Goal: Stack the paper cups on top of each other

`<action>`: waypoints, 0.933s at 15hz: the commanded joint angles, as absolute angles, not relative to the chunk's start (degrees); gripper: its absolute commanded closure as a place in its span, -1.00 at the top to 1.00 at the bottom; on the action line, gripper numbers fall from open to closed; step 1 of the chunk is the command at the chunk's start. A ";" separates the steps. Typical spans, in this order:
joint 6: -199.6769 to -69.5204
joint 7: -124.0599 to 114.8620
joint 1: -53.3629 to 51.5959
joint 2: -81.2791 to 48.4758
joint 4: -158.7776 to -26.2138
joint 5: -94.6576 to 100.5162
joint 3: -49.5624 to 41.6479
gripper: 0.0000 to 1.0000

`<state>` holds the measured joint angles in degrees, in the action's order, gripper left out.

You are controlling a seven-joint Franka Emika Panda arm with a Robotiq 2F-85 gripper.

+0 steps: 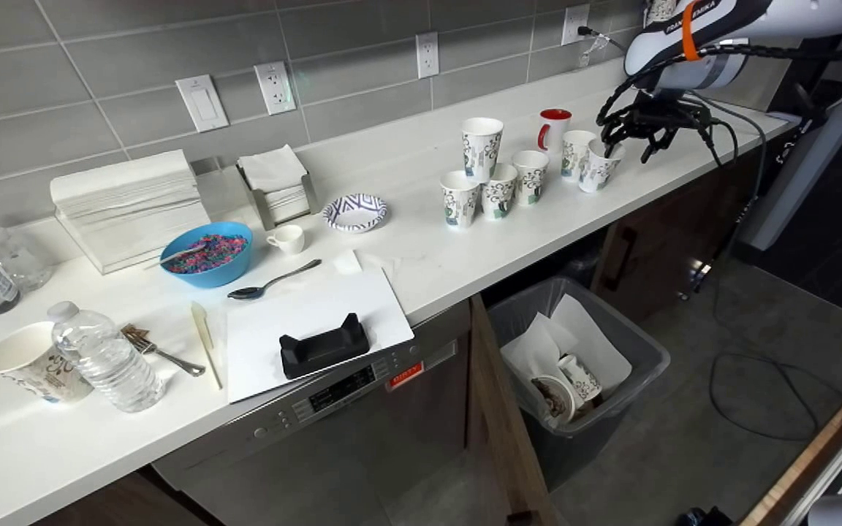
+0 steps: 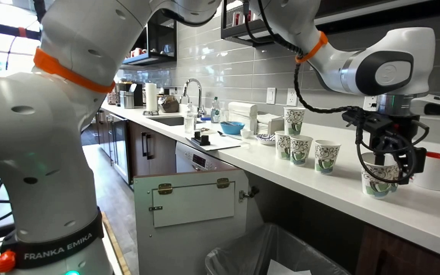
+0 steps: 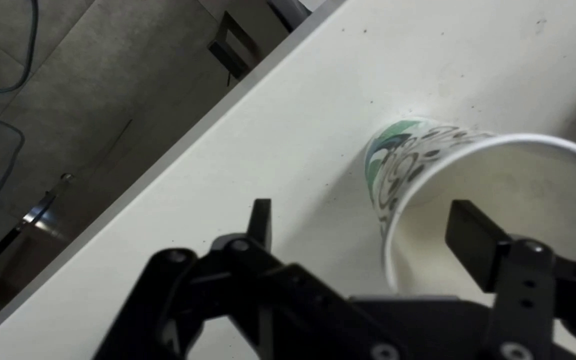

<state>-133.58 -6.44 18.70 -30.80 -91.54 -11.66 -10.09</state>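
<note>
Paper cups with swirl prints stand on the white counter. In both exterior views a top cup (image 1: 482, 150) (image 2: 294, 121) rests across two lower cups (image 1: 460, 203) (image 1: 499, 193). A third upright cup (image 1: 531, 179) (image 2: 326, 157) stands beside them. Farther along are a cup (image 1: 577, 155) and a nearer cup (image 1: 598, 174) (image 2: 376, 179) close together. My gripper (image 1: 627, 151) is open at the nearer cup. In the wrist view the gripper (image 3: 360, 220) has one finger over or inside the mouth of that cup (image 3: 418, 155) and one outside it, the rim between them, apart from both.
A white mug with red inside (image 1: 554, 131) (image 2: 434, 172) stands behind the nearer cups. A patterned bowl (image 1: 355, 213), a cream mug (image 1: 287, 239) and a blue bowl (image 1: 227, 267) stand along the counter. An open bin (image 1: 655, 358) is below the front edge.
</note>
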 commanded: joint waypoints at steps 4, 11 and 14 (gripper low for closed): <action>-134.17 -3.56 21.26 -33.44 -88.58 -17.54 -7.62 -0.29; -134.66 -2.27 21.03 -29.92 -91.05 -19.38 -6.74 -1.00; -134.60 -2.69 20.43 -28.84 -91.50 -18.48 -7.06 -0.99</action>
<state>-133.75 -3.99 20.43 -30.91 -89.22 -17.50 -7.38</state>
